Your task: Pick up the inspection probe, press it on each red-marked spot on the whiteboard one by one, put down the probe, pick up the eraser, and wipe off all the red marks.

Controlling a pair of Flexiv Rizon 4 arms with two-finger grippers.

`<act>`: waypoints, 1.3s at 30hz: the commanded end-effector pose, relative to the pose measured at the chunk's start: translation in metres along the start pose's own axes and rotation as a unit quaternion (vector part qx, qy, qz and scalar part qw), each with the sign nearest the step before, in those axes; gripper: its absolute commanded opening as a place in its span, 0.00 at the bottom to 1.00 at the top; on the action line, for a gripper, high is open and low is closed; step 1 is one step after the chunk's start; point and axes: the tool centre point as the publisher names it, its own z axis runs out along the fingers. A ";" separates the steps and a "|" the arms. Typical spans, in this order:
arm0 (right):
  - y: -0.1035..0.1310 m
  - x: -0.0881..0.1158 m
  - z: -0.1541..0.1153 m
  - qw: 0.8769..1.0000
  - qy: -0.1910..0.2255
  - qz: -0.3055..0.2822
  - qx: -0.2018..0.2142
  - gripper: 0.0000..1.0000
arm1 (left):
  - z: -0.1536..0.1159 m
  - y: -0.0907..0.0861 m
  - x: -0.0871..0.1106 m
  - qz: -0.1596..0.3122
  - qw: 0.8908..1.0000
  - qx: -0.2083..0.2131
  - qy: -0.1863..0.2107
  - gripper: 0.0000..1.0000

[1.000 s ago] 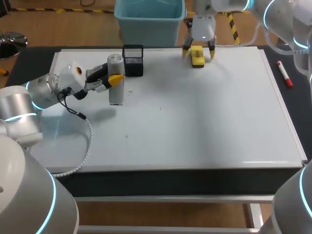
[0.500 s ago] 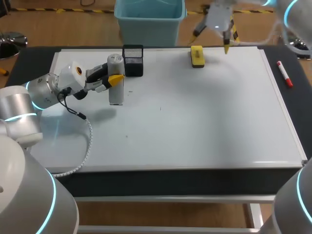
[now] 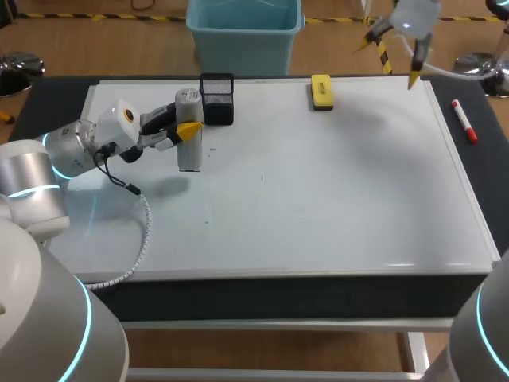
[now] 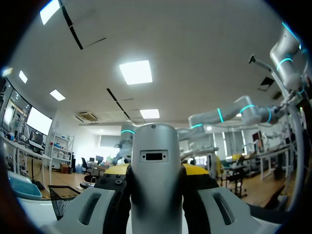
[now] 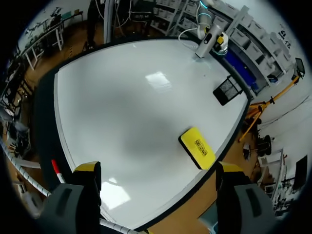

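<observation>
The left gripper (image 3: 180,127) clamps the inspection probe (image 3: 188,135) upright at ten o'clock on the whiteboard (image 3: 318,199). A skewed release could topple this tall cylinder onto the black mesh holder (image 3: 217,99) just beside it. The right gripper (image 3: 392,57), fingers spread and empty, hangs at one o'clock, beyond the eraser (image 3: 321,91) at twelve.

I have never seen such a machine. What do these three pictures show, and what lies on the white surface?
It is a robot with two arms, each ending in a two-fingered claw with yellow tips. One picture looks down from above; the other two come from cameras on the wrists. The left claw is shut on the grey inspection probe, held upright. The right claw is open and empty. On the whiteboard are a yellow eraser and a black mesh basket; a red marker lies beside it.
</observation>
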 end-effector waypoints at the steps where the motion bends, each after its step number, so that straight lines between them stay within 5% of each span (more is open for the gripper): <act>1: 0.042 0.028 -0.020 0.992 -0.012 0.015 0.127 1.00 | 0.000 0.000 0.000 0.001 1.000 0.001 0.000 0.00; 20: 0.038 0.090 -0.041 0.989 -0.080 0.098 0.079 1.00 | 0.000 0.000 0.000 0.001 1.000 0.001 0.000 0.00; 39: 0.044 0.096 -0.043 0.988 -0.096 0.094 0.075 1.00 | 0.000 0.000 0.000 0.001 1.000 0.001 0.000 0.00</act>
